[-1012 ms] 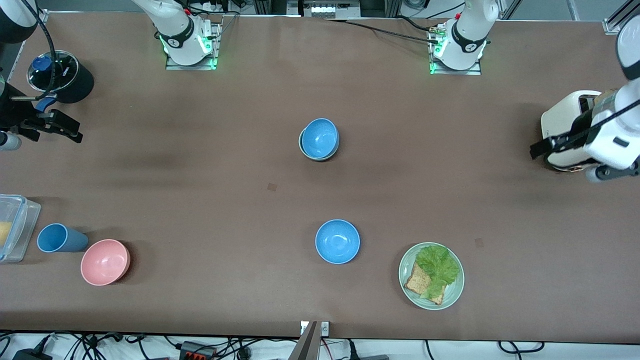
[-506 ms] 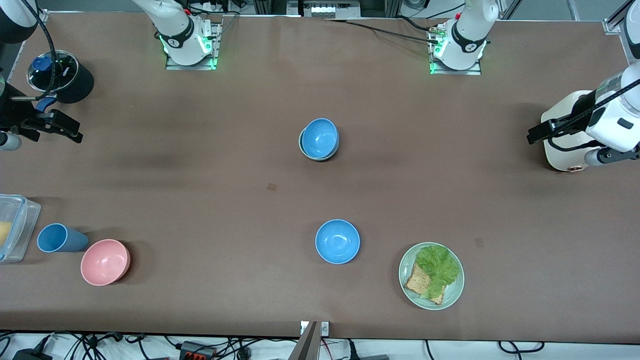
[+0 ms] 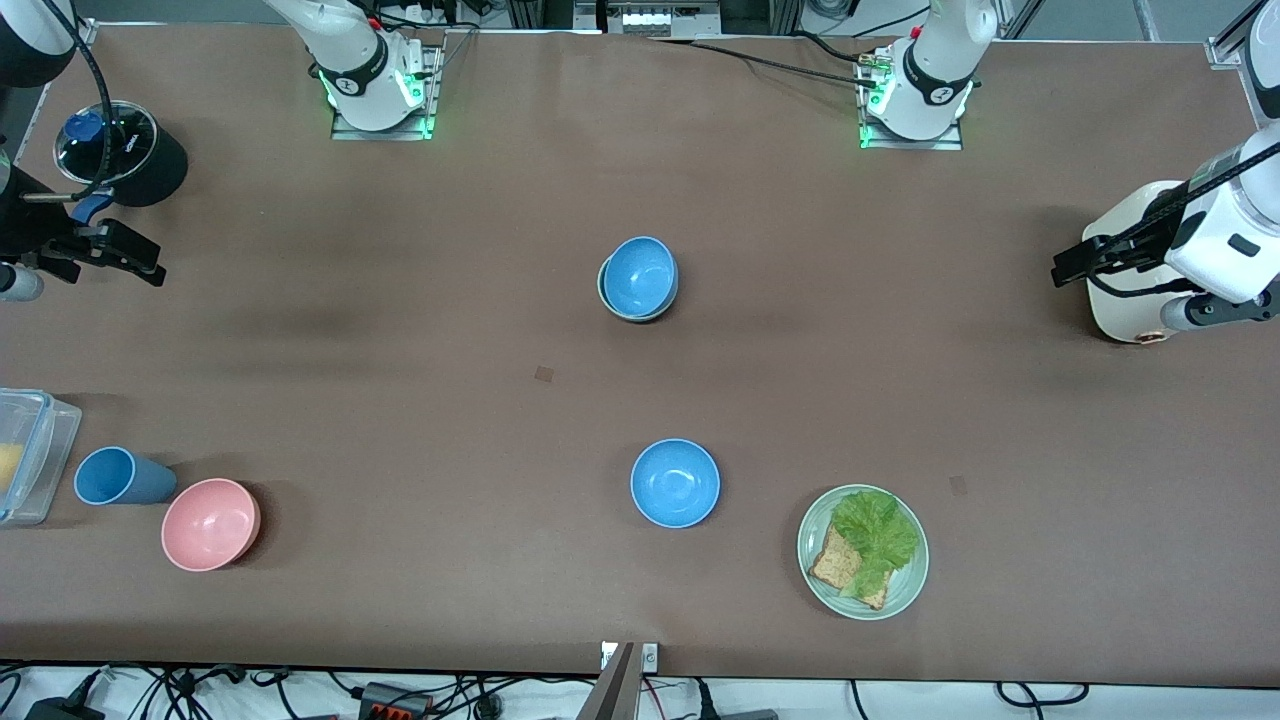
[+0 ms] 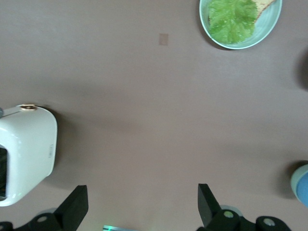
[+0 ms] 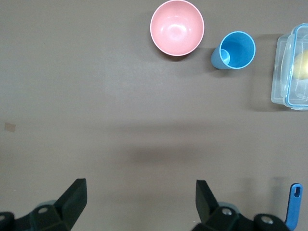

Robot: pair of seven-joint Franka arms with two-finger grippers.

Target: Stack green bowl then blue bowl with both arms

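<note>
the right gripper [image 3: 140,262] hangs high over the right arm's end of the table, fingers wide apart and holding nothing, its wrist turned down to the table. in the middle of the table the blue bowl [image 3: 640,276] sits inside the green bowl [image 3: 606,297], with a second blue bowl [image 3: 675,483] nearer to the front camera. the left gripper [image 3: 1072,268] hangs beside the white toaster [image 3: 1125,300], also wide open and empty.
</note>
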